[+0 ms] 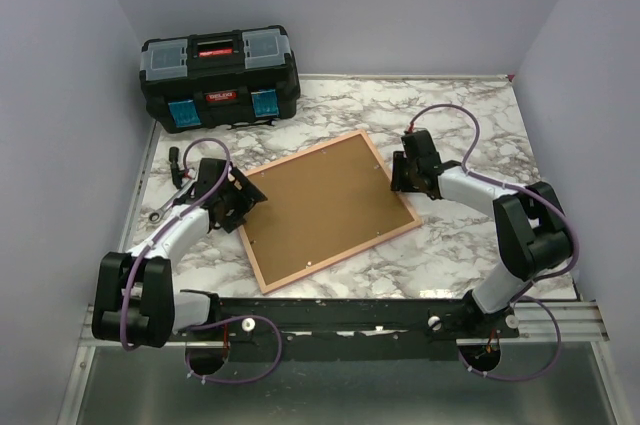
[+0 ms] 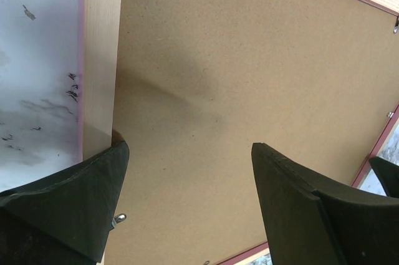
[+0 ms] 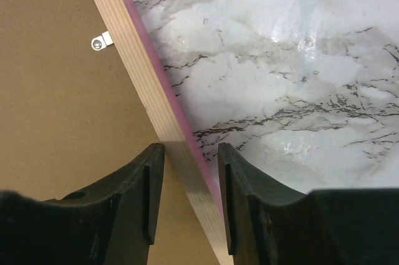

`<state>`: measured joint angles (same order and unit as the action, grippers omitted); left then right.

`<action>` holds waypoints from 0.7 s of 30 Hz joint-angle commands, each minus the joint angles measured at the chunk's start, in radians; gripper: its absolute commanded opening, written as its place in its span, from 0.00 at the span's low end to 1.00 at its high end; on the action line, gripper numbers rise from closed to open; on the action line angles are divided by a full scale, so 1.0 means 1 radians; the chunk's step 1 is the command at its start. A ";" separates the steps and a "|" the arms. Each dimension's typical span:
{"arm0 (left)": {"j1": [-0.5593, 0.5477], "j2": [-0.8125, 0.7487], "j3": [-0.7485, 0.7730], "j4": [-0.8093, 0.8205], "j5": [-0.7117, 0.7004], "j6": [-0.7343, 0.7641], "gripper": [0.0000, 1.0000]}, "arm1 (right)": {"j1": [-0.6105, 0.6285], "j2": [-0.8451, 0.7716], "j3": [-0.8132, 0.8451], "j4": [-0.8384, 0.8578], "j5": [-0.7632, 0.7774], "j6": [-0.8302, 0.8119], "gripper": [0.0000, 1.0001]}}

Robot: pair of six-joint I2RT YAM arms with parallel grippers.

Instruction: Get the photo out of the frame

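Observation:
The pink frame (image 1: 344,257) lies face down on the marble table, its brown backing board (image 1: 325,207) up. The photo is hidden under that board. My left gripper (image 1: 240,203) hovers open over the frame's left edge; in the left wrist view one finger sits over the wooden rail (image 2: 100,59) and the other over the backing (image 2: 249,59), with the gripper (image 2: 190,153) holding nothing. My right gripper (image 1: 400,173) is at the right edge. In the right wrist view the gripper (image 3: 190,149) straddles the rail (image 3: 134,47), one finger on the backing side, one on the table side, both closing on it.
A black toolbox (image 1: 220,80) with blue latches stands at the back left. A wrench (image 1: 160,213) lies by the left arm. Small metal clips (image 3: 100,42) hold the backing board along the rail. Bare marble (image 3: 280,78) lies right of the frame.

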<state>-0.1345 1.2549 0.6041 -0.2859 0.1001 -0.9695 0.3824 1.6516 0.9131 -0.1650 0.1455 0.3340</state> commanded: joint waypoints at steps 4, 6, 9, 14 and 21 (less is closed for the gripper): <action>0.025 -0.005 0.037 -0.064 -0.007 0.092 0.83 | -0.009 0.020 -0.057 -0.019 -0.024 0.070 0.49; 0.024 -0.035 0.050 -0.068 -0.020 0.119 0.83 | -0.008 0.016 -0.055 -0.035 -0.018 0.075 0.48; 0.025 -0.091 0.067 -0.069 -0.042 0.167 0.83 | -0.008 -0.001 -0.055 -0.061 0.027 0.120 0.42; 0.025 -0.172 0.108 -0.094 -0.092 0.222 0.83 | -0.008 -0.060 -0.081 -0.108 0.083 0.224 0.21; 0.025 -0.172 0.170 -0.080 -0.112 0.239 0.83 | -0.012 -0.154 -0.192 -0.145 0.105 0.403 0.07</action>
<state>-0.1169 1.0805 0.7368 -0.3637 0.0231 -0.7635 0.3847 1.5471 0.7982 -0.2199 0.1711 0.5808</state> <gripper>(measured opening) 0.831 0.255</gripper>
